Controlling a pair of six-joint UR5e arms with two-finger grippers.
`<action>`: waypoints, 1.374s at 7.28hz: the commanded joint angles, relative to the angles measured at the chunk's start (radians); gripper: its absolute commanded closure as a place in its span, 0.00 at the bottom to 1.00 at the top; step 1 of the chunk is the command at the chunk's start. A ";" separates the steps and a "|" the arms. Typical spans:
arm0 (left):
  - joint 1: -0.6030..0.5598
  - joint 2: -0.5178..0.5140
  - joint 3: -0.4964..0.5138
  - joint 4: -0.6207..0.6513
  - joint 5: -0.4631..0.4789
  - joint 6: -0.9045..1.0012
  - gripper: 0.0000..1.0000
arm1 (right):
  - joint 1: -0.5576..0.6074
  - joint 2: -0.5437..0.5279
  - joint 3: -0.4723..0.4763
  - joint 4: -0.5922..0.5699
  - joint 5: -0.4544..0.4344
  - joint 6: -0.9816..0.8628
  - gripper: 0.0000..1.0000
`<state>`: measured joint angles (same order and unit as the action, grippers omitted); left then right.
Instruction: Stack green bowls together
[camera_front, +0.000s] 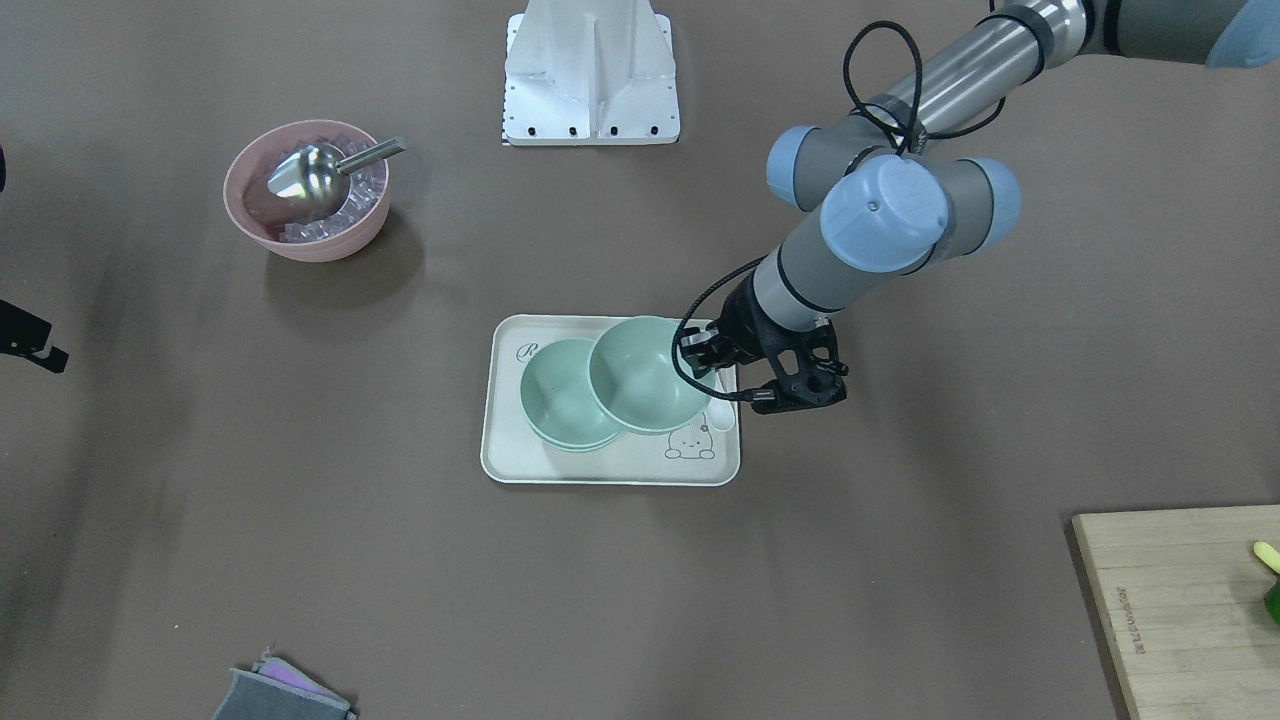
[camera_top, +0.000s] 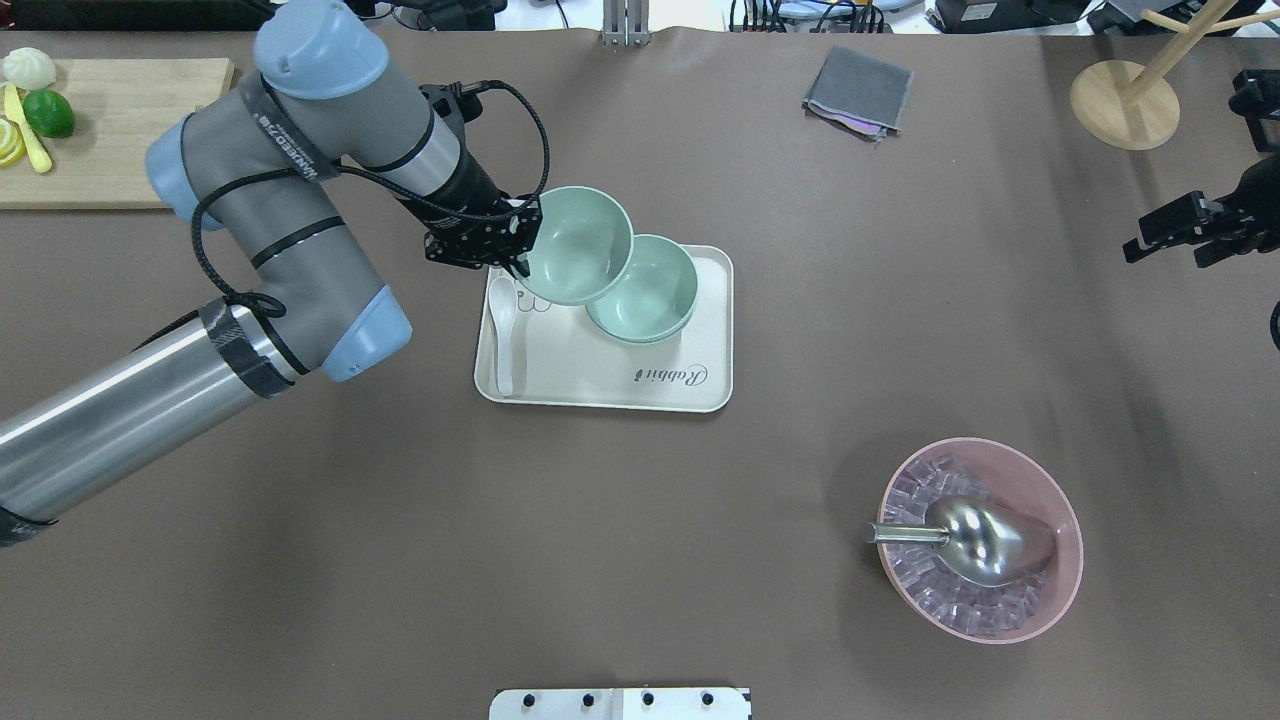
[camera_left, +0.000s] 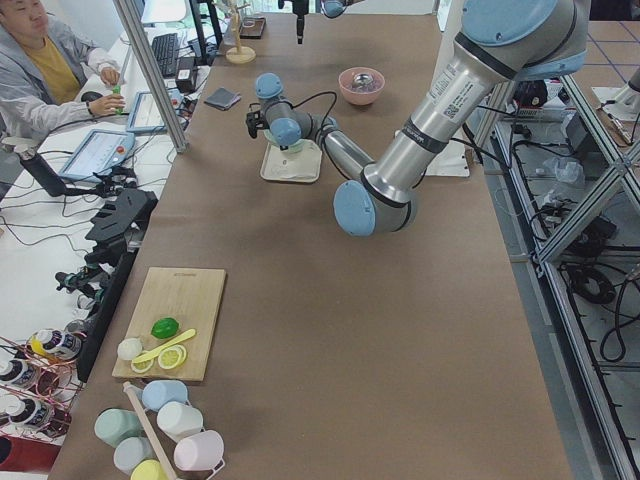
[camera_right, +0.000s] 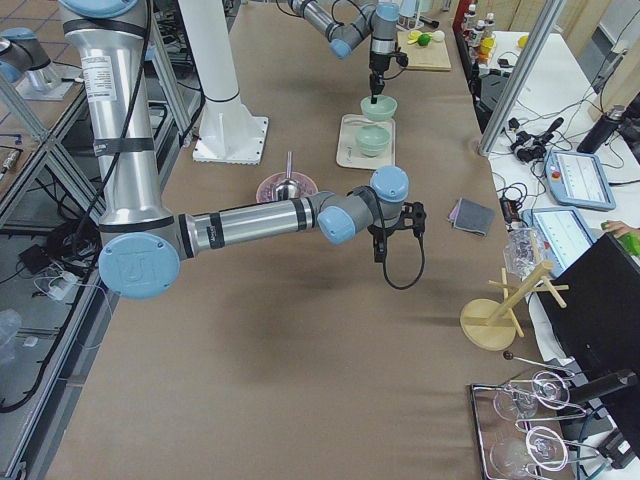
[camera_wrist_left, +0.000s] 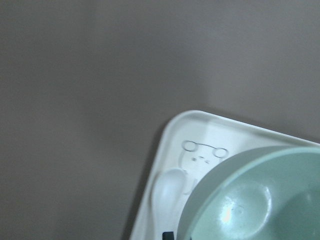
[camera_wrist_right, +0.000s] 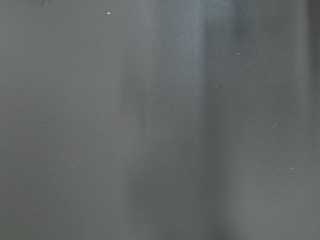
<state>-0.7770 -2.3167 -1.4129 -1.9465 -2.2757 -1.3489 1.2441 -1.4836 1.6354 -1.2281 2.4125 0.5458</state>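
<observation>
While left gripper (camera_top: 522, 240) clamps green bowl (camera_top: 580, 245), brown table (camera_top: 700, 550), cream tray (camera_top: 600, 385), right gripper (camera_top: 1160, 230) unclear

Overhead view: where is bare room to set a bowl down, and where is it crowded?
Bare: the table between tray and pink bowl, and the tray's near strip. Crowded: the tray's far half, where the left gripper holds a green bowl by the stacked bowls, beside the spoon.

I see pale mint green bowls (camera_top: 578, 245), a cream tray (camera_top: 600, 372) with a line-drawn rabbit and script lettering, a pink bowl (camera_top: 1065, 520), its shiny silver scoop (camera_top: 985, 540), and a brown table (camera_top: 400, 560).
</observation>
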 joint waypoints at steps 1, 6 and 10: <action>0.030 -0.035 0.022 -0.009 0.008 -0.007 1.00 | 0.018 -0.003 -0.049 0.007 -0.001 -0.047 0.00; 0.068 -0.058 0.049 -0.104 0.081 -0.009 1.00 | 0.018 -0.010 -0.055 0.010 -0.001 -0.050 0.00; 0.071 -0.052 0.094 -0.173 0.128 -0.007 0.01 | 0.018 -0.010 -0.054 0.012 -0.001 -0.050 0.00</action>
<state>-0.7065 -2.3722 -1.3280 -2.0975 -2.1766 -1.3554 1.2625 -1.4936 1.5814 -1.2165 2.4114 0.4955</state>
